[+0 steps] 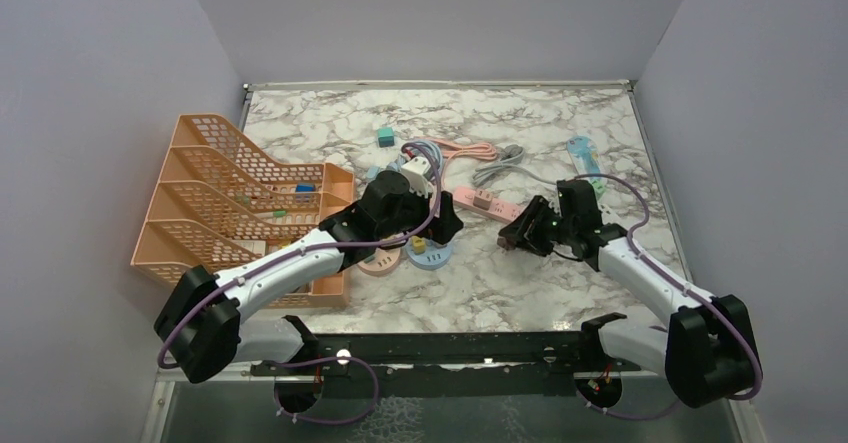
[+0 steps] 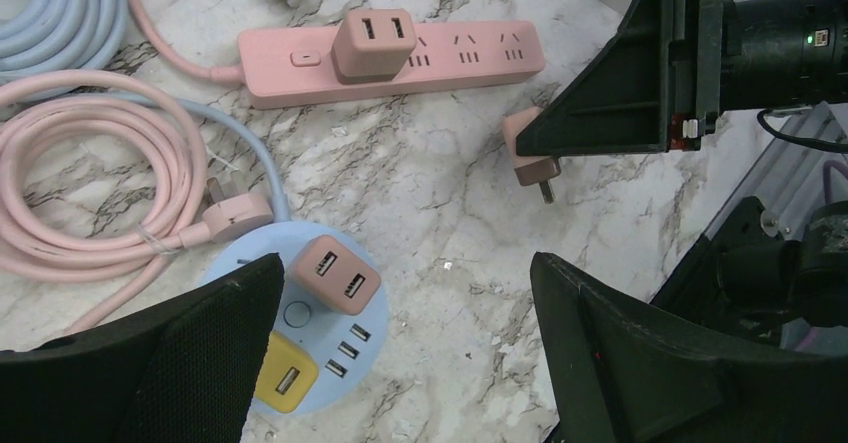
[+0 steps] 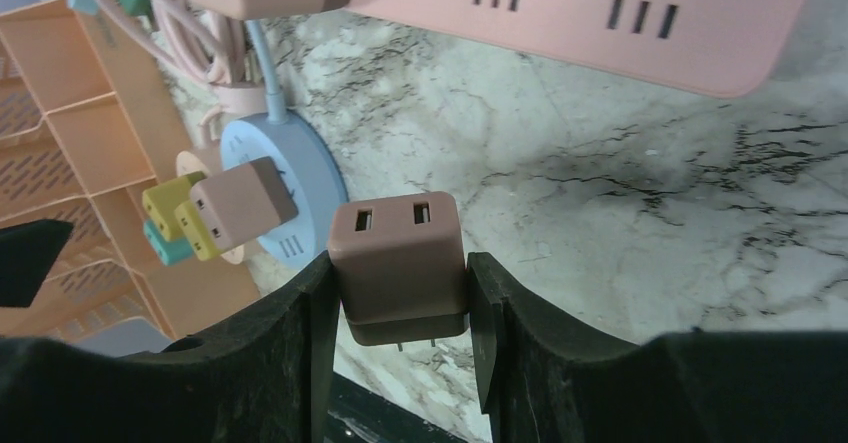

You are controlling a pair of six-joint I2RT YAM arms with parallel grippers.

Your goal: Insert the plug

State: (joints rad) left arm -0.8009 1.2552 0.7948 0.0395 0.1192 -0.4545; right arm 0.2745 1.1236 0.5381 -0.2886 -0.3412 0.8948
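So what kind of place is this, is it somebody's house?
Probably a robot practice lab, not a house: plain grey walls box in a marble-look table, two robot arms are bolted at its near edge, and a pink power strip lies out for plugging.

**1. Top external view.** Fixed, high behind both arm bases at 6 o'clock. Faces down and forward over the whole white-and-grey marbled bench (image 1: 560,293). Distant.

**2. Left wrist view.** Close above the bench, facing steeply down past the black left hand (image 2: 405,273), its fingers at 5 and 7 o'clock.

**3. Right wrist view.** Very close and low, slanting across the bench from behind the black right hand (image 3: 400,263) at 6 o'clock.

**Shared, all three views:** long pink plastic power strip (image 1: 462,196); round pale-blue plastic socket hub (image 1: 432,256).

**Shared, both wrist views:** pinkish-brown square plastic plug (image 3: 395,228) and the right hand; both at 2 o'clock in the left wrist view.
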